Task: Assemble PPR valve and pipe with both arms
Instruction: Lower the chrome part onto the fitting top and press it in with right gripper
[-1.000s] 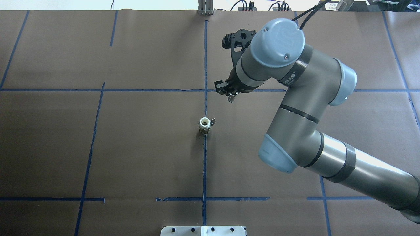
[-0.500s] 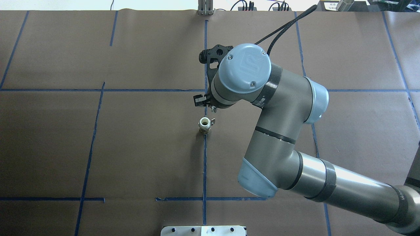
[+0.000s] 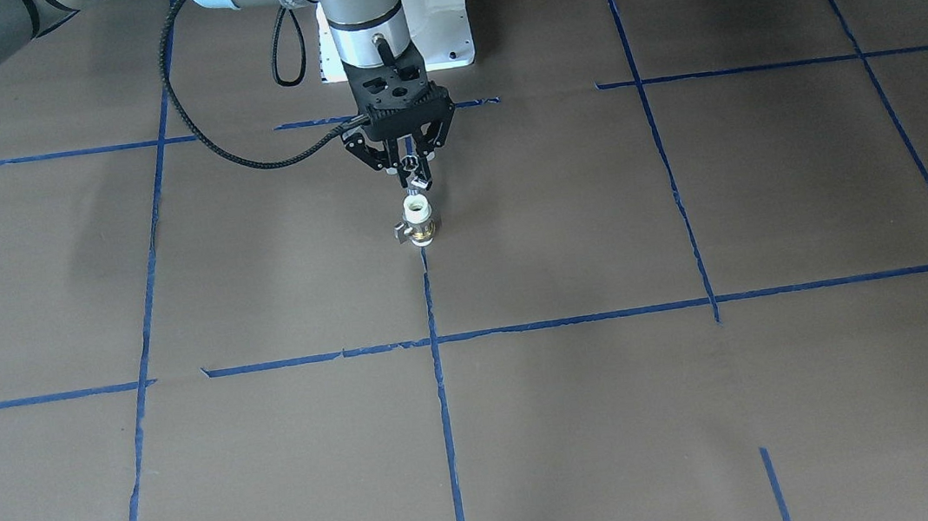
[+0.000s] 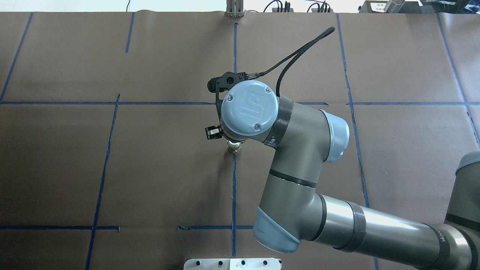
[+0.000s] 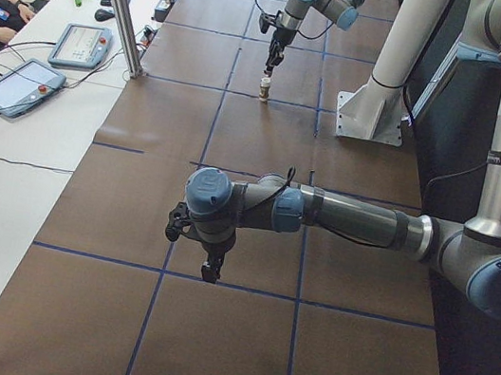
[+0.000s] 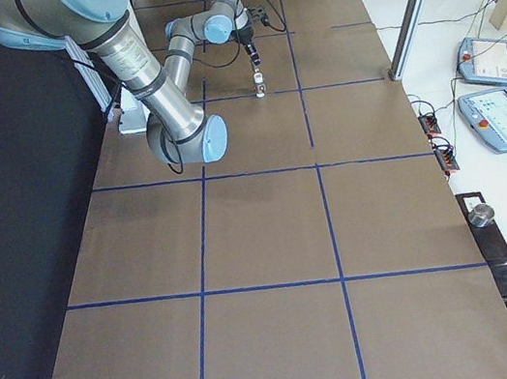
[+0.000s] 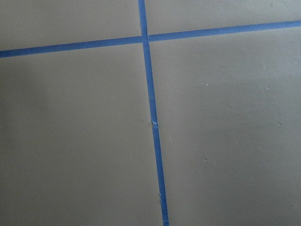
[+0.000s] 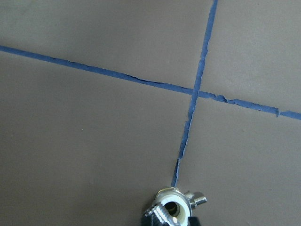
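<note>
The PPR valve [image 3: 418,218] stands upright on the brown table at the centre tape line, white end up, lever to the side. It also shows in the right wrist view [image 8: 177,205] and partly in the overhead view [image 4: 233,148]. My right gripper [image 3: 415,180] is shut on the small chrome pipe [image 3: 418,183] and holds it just above the valve's top opening. In the overhead view the wrist hides the gripper. My left gripper [image 5: 210,268] hovers low over bare table far from the valve; I cannot tell whether it is open or shut.
The white pedestal base [image 3: 442,31] stands behind the valve. A metal plate [image 4: 232,263] lies at the table's near edge. An aluminium post [image 5: 118,2] and operator tablets [image 5: 18,83] are at the far side. Blue tape lines cross the table.
My right arm has swung left and toward the robot with the pipe, from the back right to right over the valve. The valve has not moved.
</note>
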Controlling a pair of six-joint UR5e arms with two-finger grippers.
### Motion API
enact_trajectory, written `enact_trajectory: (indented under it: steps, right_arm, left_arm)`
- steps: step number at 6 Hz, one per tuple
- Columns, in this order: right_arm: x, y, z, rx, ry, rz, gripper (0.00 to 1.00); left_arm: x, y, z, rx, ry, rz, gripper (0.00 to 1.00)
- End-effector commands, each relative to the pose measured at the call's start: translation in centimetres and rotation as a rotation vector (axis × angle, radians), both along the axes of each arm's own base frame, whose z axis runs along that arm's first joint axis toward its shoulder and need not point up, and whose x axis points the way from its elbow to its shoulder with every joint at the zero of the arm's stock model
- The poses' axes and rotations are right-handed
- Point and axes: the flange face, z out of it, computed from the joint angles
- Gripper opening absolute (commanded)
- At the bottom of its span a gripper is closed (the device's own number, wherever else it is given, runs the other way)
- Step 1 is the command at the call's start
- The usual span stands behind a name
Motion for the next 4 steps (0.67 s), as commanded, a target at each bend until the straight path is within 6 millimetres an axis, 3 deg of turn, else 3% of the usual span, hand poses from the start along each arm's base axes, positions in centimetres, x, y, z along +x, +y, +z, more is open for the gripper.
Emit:
enact_trajectory:
  steps: [1, 4]
  right_arm:
    - [-0.68, -0.08, 0.55, 0.006, 0.021, 0.012, 0.0]
    - [-1.02, -0.32, 0.88, 0.007, 0.032, 0.018, 0.0]
  left_arm:
    - [0.0, -0.02, -0.21, 0.004, 0.0, 0.0, 1.0]
    - [0.0, 0.05, -0.14, 0.003, 0.0, 0.0, 1.0]
